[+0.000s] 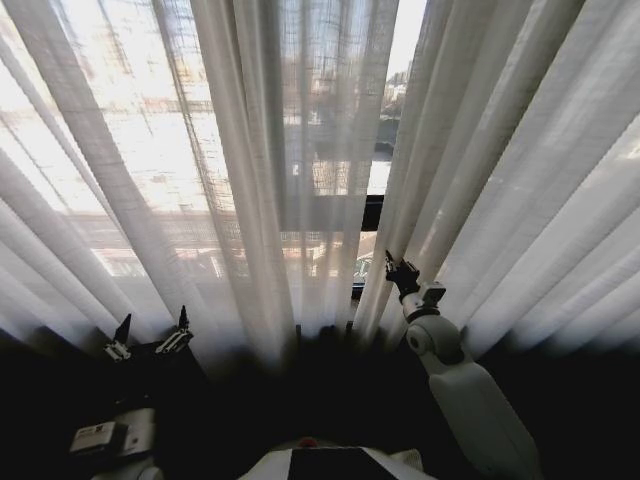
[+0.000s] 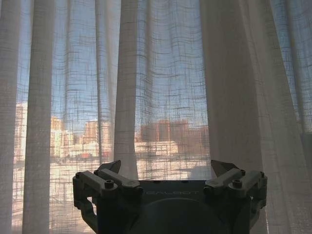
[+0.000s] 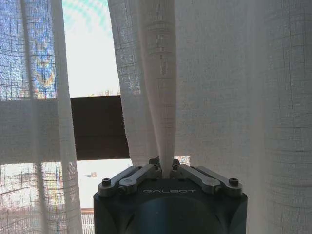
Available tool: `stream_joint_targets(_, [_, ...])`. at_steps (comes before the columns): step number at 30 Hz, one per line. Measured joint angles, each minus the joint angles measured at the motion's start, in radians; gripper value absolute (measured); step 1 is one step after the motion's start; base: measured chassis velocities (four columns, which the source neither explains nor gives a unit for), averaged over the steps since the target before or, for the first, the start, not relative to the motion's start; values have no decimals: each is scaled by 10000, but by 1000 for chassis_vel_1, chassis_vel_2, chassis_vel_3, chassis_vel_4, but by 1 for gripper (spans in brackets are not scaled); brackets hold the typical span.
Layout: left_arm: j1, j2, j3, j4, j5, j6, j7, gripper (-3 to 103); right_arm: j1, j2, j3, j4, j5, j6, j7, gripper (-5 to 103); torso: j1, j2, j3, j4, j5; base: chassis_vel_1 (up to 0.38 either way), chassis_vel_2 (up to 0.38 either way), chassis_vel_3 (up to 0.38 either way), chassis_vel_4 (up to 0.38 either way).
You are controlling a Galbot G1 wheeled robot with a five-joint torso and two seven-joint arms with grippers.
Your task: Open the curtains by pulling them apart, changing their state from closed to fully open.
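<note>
Daylit window behind; curtains (image 1: 300, 200) barely parted at one o'clock. Right pincer (image 3: 165, 170) pinches a fold; left pincer (image 2: 168, 170) gapes empty.

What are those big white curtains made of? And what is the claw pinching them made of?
The curtains look like thin, loosely woven cloth, maybe linen or voile: the thread grid shows and buildings glow through. The right claw, shut on a fold of curtain, seems to be metal, with smooth grey bars and little screws, on a dark matte body. The left claw hangs open, away from the cloth.

Right claw (image 3: 166, 169) clamped on gathered curtain (image 3: 161, 97) fold; narrow gap beside it exposes dark window frame (image 3: 97, 127).
</note>
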Motion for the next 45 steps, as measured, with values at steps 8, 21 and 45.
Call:
stream_joint_targets(8, [-504, 122, 54, -76, 129, 352, -7, 100, -415, 146, 361, 145, -287, 191, -83, 0, 0, 0, 0, -2, 0, 0, 0, 0, 0])
stream_joint_targets(21, [-695, 144, 43, -123, 199, 697, -18, 100, -590, -100, 432, 276, -214, 136, -116, 0, 0, 1, -1, -1, 0, 0, 0, 0, 0])
stream_joint_targets(45, [-737, 463, 197, 500, 382, 172, 22, 100, -783, 4, 1046, 178, -279, -130, -273, 0, 0, 0, 0, -1, -1, -90, -84, 93, 81])
